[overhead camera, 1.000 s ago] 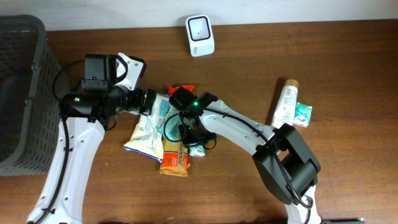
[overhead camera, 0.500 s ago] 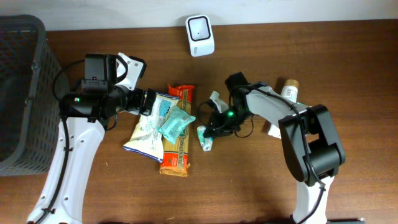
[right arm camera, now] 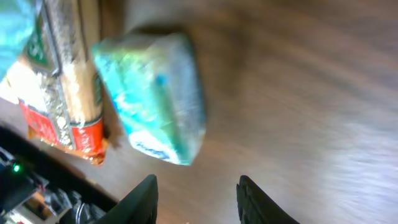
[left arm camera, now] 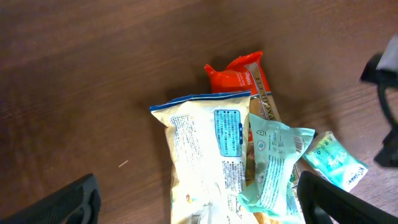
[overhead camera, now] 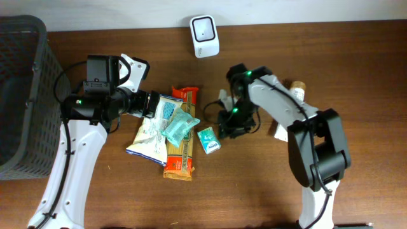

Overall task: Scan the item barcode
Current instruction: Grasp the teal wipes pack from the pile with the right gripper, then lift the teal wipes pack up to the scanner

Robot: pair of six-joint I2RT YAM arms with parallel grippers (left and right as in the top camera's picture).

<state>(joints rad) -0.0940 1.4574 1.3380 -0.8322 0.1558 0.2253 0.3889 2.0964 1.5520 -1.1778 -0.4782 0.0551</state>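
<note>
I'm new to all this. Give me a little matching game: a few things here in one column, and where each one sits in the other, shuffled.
Things:
1. basket
2. white scanner
3. small green packet
4. tube

Places:
A. far edge, middle
B. right side
C. left edge
D. bare wood, just right of the snack pile

Pairs: 1-C, 2-A, 3-D, 4-B

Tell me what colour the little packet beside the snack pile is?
The little packet is teal-green with white; the left wrist view shows it best.
</note>
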